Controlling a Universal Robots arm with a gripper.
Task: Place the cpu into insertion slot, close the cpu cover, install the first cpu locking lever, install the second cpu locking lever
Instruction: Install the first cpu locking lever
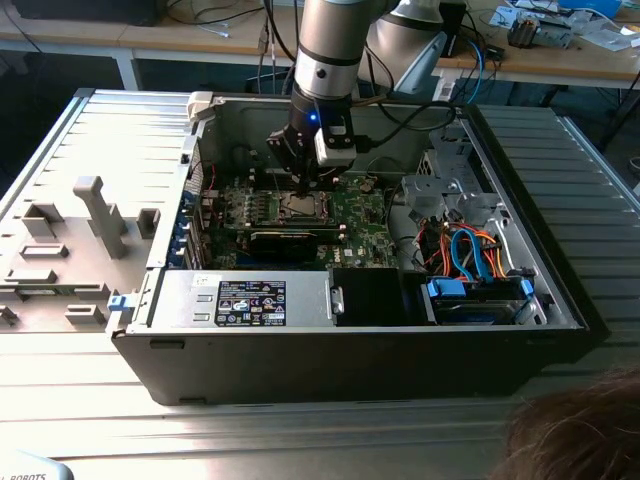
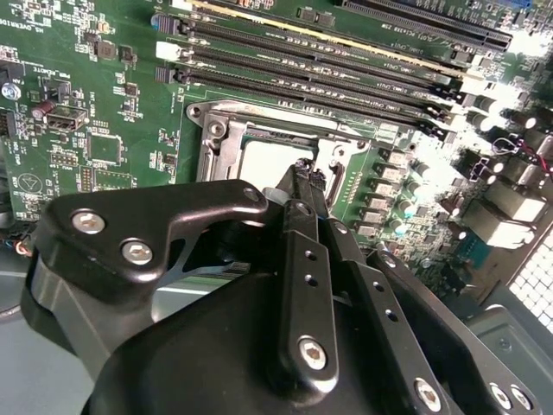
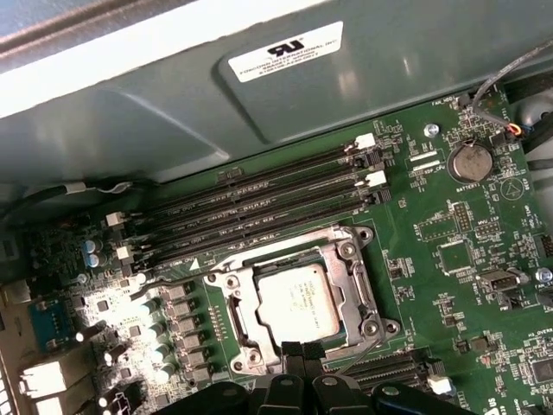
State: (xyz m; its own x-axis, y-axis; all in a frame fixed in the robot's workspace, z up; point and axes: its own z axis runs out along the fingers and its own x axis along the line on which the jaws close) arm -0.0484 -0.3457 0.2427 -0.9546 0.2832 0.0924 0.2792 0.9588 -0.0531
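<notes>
Gripper [image 3: 302, 350] fingers [image 2: 302, 259] closed tip to tip, poised at one edge of the socket [image 3: 226, 281]. Chip [image 3: 298, 298] sits flat in the socket, its pale top showing through the window of the metal cover [image 3: 352, 281] lying down over it. Green board [image 3: 449, 259] all round, memory slots [image 3: 259, 207] just beside. All inside an open computer case [image 1: 350, 370].

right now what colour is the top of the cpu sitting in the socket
Pale silvery-tan metal. The cpu shows best in the first wrist view.
</notes>
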